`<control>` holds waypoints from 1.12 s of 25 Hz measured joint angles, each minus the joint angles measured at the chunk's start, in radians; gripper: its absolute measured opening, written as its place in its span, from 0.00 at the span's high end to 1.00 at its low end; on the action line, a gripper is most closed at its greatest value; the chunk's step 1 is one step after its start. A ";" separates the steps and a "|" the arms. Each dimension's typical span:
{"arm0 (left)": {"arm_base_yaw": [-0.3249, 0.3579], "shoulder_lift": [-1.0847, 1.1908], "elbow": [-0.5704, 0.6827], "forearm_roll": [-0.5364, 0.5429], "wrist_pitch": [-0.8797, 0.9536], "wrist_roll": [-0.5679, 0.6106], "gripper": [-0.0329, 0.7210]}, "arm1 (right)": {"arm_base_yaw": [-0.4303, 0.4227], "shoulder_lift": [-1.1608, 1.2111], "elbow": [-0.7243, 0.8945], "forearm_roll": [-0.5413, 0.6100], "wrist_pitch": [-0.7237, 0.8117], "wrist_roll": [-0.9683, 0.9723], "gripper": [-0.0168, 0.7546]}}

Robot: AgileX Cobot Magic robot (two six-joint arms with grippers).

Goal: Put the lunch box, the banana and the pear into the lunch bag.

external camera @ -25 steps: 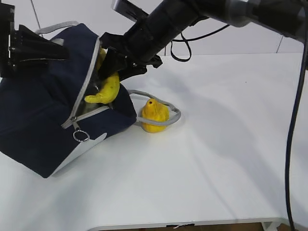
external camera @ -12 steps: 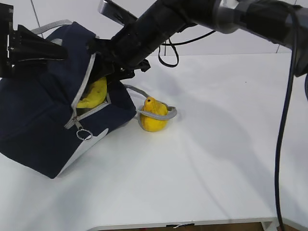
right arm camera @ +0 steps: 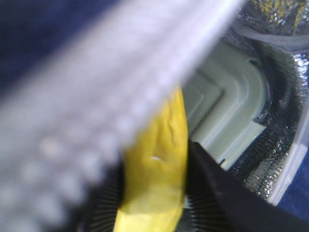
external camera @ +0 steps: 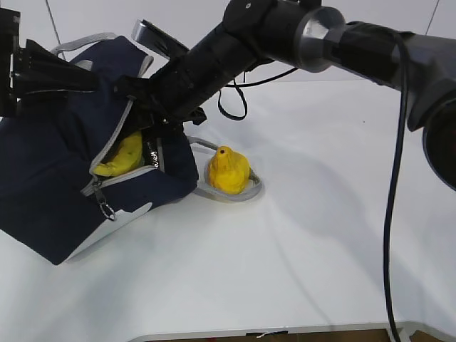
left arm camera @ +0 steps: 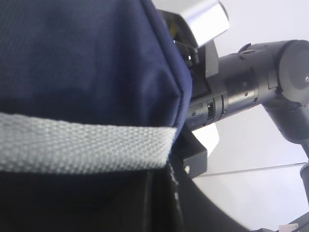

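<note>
the right gripper (external camera: 146, 135), clamping the banana (external camera: 121, 155) inside the lunch bag (external camera: 50, 185), is moving it further in, while the left gripper (external camera: 85, 78), pinched on the handle (left arm camera: 82, 145), is straining.

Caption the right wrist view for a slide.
Right gripper holds the speckled yellow banana inside the foil-lined navy bag, above the sage-green-lidded lunch box.

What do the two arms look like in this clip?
Both arms are black. The right arm is a thick round tube with a glossy grey joint collar, a silver block near the wrist and thin black cables looping beside it. The left tool is matte black and boxy, with flat angular fingers. The left wrist view shows the right arm's ribbed black joints.
</note>
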 joint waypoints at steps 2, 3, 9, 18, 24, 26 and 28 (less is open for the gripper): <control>0.000 0.000 0.000 0.000 0.000 0.000 0.97 | 0.000 0.000 0.000 0.001 0.000 -0.004 0.56; 0.000 0.000 0.000 0.000 0.000 0.000 0.97 | 0.000 0.000 0.000 0.001 0.000 -0.004 0.56; 0.000 0.000 0.000 0.000 0.000 0.002 0.97 | 0.002 0.000 0.000 0.002 -0.001 -0.005 0.47; 0.000 0.000 0.000 0.004 -0.008 0.003 0.97 | 0.006 0.000 0.000 0.021 0.000 0.002 0.27; 0.000 0.000 0.000 0.012 -0.011 0.003 0.97 | 0.006 0.000 0.000 0.049 0.010 0.002 0.27; 0.000 0.000 0.000 0.012 -0.011 0.003 0.97 | 0.006 0.000 0.000 0.049 0.024 0.002 0.27; 0.000 0.000 0.000 0.016 -0.011 0.003 0.97 | 0.001 0.000 0.000 0.049 0.043 -0.008 0.27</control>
